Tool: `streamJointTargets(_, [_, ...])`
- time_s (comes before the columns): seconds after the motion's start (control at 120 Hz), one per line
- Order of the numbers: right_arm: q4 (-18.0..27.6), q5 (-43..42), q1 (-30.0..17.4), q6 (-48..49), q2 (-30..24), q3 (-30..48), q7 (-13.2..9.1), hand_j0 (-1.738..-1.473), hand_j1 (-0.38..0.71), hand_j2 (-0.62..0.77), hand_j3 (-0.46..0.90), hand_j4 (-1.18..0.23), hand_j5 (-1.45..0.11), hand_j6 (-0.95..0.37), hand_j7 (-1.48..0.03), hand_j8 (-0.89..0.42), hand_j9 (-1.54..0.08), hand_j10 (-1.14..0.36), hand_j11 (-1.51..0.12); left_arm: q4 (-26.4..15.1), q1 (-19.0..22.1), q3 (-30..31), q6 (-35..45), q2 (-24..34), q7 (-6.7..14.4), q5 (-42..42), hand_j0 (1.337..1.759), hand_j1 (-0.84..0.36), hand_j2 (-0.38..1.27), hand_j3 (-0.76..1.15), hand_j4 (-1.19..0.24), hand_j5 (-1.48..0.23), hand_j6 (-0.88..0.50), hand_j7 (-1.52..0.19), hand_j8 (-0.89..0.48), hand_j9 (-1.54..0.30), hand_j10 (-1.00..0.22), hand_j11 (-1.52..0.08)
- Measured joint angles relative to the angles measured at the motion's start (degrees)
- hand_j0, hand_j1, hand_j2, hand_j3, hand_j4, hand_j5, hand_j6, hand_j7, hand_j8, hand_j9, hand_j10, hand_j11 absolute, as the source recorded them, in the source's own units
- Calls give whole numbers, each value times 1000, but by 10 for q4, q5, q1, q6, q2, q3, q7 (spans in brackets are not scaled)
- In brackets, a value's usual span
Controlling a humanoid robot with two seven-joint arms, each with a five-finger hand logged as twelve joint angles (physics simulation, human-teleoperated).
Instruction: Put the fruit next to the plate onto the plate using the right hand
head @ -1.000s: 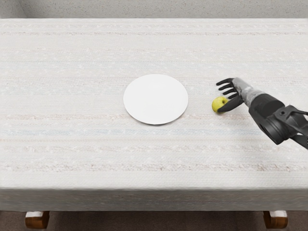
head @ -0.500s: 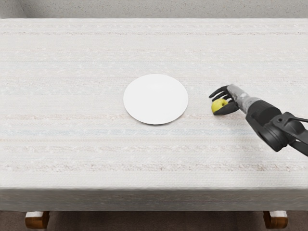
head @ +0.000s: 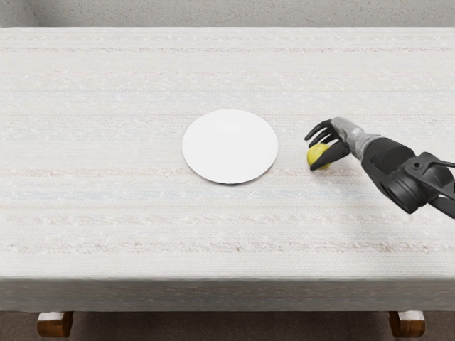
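Yellow fruit [head: 317, 158] lay on the tabletop [head: 142, 234] near the white plate [head: 229, 146], right robot hand [head: 333, 142] curled around it; likely light, firm, rollable, best gripped across its middle.

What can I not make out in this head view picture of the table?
Head view: the small round yellow fruit is partly covered by the right robot hand; its kind is too small to tell.
Head view: whether that hand truly grips it, the hand itself hides.
Head view: the picture's right edge cuts off the dark right arm.
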Motion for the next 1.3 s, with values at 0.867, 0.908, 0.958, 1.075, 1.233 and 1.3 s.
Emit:
streamJointTargets(0.867, [-91, 5, 28, -56, 191, 56, -20, -1657, 243, 326, 0, -648, -866, -672, -853, -478, -870, -554, -859, 0, 5, 0, 0, 0, 0, 0, 1658, 343, 1, 0, -6, -7, -6, -7, -6, -7, -5, -7])
streamJointTargets(0.908, [-104, 5, 27, -57, 202, 60, -20, -1657, 242, 320, 0, -646, -860, -670, -849, -477, -865, -554, -855, 0, 5, 0, 0, 0, 0, 0, 1658, 343, 1, 0, -6, -7, -6, -7, -6, -7, -5, -7])
streamJointTargets(0.958, [-119, 5, 27, -57, 215, 63, -20, -1657, 241, 315, 0, -642, -856, -670, -845, -477, -861, -554, -852, 0, 5, 0, 0, 0, 0, 0, 1658, 343, 1, 0, -6, -7, -6, -7, -6, -7, -6, -7])
streamJointTargets(1.075, [-139, 5, 26, -58, 231, 66, -19, -1657, 240, 289, 0, -628, -837, -661, -826, -470, -841, -546, -832, 0, 5, 0, 0, 0, 0, 0, 1658, 343, 1, 0, -6, -7, -6, -7, -6, -7, -5, -7])
streamJointTargets(1.233, [-147, 10, 27, -86, 246, 76, -20, -1658, 43, 121, 0, -392, -520, -411, -514, -317, -521, -358, -517, 0, 5, 0, 0, 0, 0, 0, 1658, 343, 1, 0, -6, -7, -6, -7, -6, -7, -5, -7])
streamJointTargets(1.3, [-147, 13, 29, -90, 245, 77, -22, -1658, -66, 87, 0, -283, -376, -297, -372, -229, -377, -259, -374, 0, 5, 0, 0, 0, 0, 0, 1658, 343, 1, 0, -6, -7, -6, -7, -6, -7, -6, -7])
